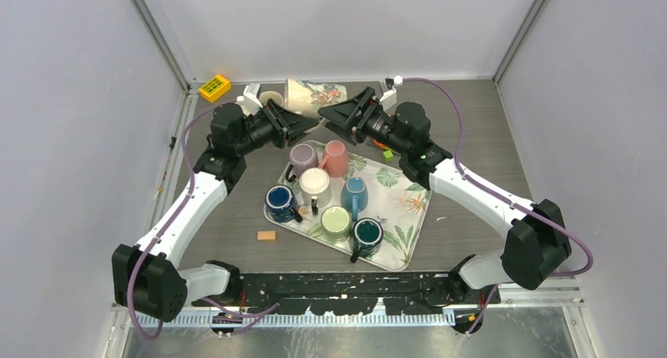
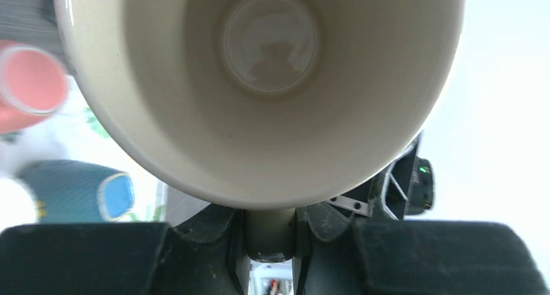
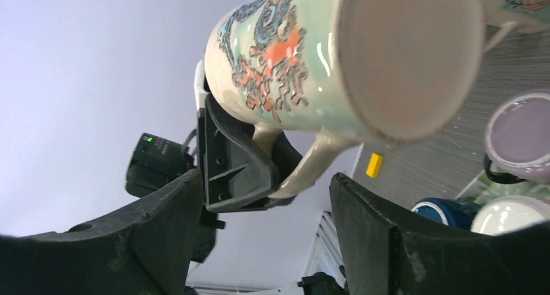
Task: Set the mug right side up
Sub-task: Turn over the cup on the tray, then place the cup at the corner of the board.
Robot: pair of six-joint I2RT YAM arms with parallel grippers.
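Mug [image 1: 313, 95] held on its side in the air beyond the tray [image 1: 410, 216]; left pincer [image 2: 269, 233] clenched on its handle [image 3: 311, 162], right pincer [image 3: 263, 194] released: roll the left wrist slowly until the rim [image 2: 259, 201] faces up, then lower onto the worktop [image 1: 472, 122]

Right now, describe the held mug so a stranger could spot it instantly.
Look just past the leafy tray's far end. The left gripper holds a mug there by its handle. Unlike the plain mugs on the tray, it bears an orange-and-blue drawing.
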